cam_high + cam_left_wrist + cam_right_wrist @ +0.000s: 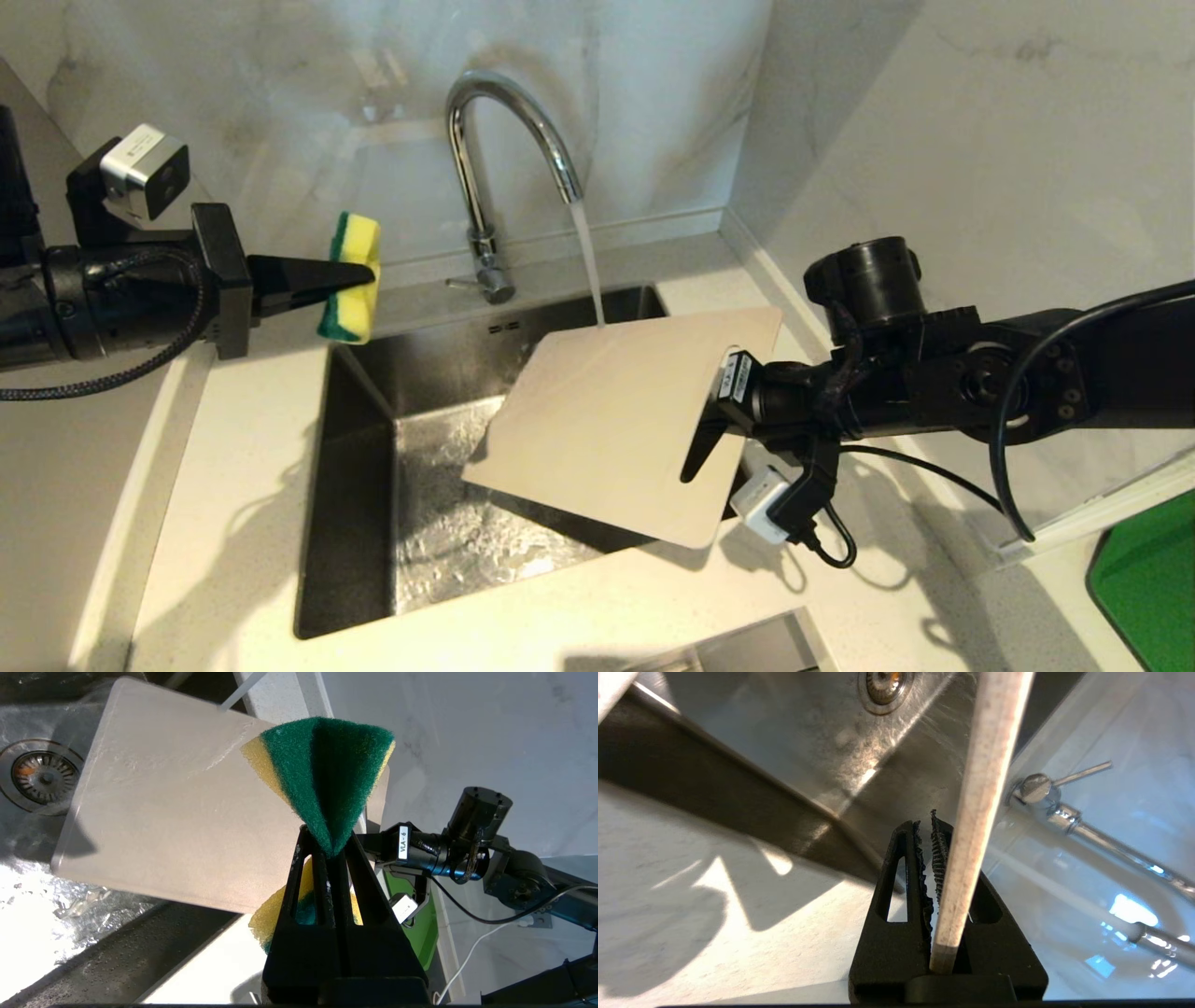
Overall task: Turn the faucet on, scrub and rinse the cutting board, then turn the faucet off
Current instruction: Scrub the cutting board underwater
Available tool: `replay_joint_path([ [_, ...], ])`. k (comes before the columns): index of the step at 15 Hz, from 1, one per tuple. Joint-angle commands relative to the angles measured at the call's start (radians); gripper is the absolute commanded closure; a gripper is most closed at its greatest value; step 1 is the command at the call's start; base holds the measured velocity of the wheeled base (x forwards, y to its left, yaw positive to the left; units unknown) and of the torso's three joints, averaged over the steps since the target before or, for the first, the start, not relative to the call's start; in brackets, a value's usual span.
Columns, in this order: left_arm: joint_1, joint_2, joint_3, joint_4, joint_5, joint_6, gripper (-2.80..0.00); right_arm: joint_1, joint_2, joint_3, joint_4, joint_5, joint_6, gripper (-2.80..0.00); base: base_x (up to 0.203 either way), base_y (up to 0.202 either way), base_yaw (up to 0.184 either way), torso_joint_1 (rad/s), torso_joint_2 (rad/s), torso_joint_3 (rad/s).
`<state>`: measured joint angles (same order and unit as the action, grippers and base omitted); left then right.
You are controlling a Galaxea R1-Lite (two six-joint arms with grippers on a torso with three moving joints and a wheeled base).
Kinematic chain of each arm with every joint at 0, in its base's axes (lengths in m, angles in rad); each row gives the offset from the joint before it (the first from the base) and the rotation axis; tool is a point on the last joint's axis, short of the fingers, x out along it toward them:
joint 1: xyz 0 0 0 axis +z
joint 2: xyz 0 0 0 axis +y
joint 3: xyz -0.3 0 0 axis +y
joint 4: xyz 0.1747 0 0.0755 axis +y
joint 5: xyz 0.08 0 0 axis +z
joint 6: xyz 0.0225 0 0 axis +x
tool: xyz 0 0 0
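Two black robot arms frame the head view. Right gripper clamps the right edge of the cutting board, holding it tilted over the sink, its far corner under the water stream from the faucet. Left gripper hangs well to the board's left, above the counter, pinching a yellow-green sponge. Open air lies between sponge and board.

From the left wrist, the sponge sits squeezed between closed fingers; the board faces it broadside, wet, its long axis running away toward the drain.

From the right wrist, the board's thin edge stands gripped between ridged fingers, with the faucet lever nearby.
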<state>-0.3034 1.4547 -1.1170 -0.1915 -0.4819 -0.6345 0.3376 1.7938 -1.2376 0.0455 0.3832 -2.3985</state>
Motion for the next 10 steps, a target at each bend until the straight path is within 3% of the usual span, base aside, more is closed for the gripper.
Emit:
replay_joint_path([
  [1,-0.004,0.006,0.000,-0.002,-0.003,-0.004,0.00,0.014,0.035,-0.050,0.010,0.001,-0.018,0.00,0.000,0.000,0.000,0.000,0.00,0.000],
  [3,-0.008,0.006,0.001,-0.002,-0.003,-0.004,0.00,0.025,0.057,-0.123,0.134,0.002,-0.040,0.00,0.000,0.000,0.000,0.000,0.00,0.000],
  [8,-0.020,0.007,0.008,-0.003,-0.001,-0.004,0.00,0.029,0.161,-0.488,0.547,0.002,-0.215,0.00,0.000,0.000,0.000,0.000,0.00,0.000],
  [10,-0.022,0.010,0.008,-0.005,-0.001,-0.002,0.00,0.029,0.200,-0.559,0.630,0.000,-0.258,0.00,0.000,0.000,0.000,0.000,0.00,0.000],
])
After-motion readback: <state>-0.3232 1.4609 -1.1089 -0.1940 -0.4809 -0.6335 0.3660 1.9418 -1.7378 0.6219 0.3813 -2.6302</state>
